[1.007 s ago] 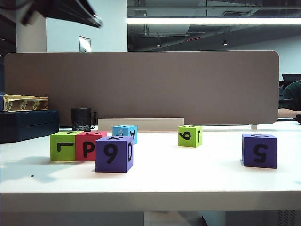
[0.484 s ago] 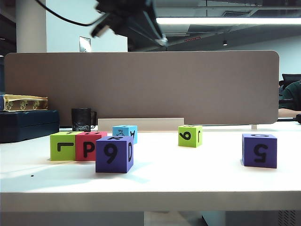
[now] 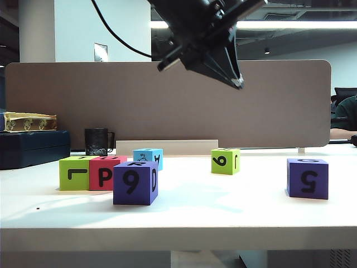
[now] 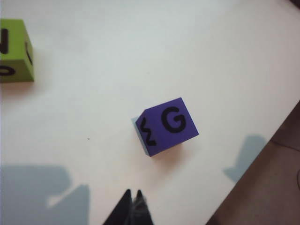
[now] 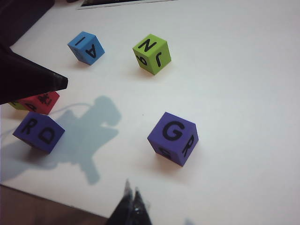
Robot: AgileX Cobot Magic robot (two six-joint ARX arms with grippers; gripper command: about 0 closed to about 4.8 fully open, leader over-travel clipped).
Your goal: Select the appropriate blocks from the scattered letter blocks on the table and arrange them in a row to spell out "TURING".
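Jaws shut and empty on both the left gripper [image 3: 237,82], upper centre of the exterior view, and the right gripper [image 5: 131,193]; before descending on the purple G block [image 4: 168,125], at the right of the counter [image 4: 140,56], the left should open wide and square to its faces.

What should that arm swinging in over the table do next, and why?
Probably open the left gripper and lower it toward the purple G block. Its fingers are shut and it hangs high above the table, holding nothing. The wrist view shows the G face up, ahead of the tilted fingers. The right gripper is shut too, pointing at a slant toward the same block.
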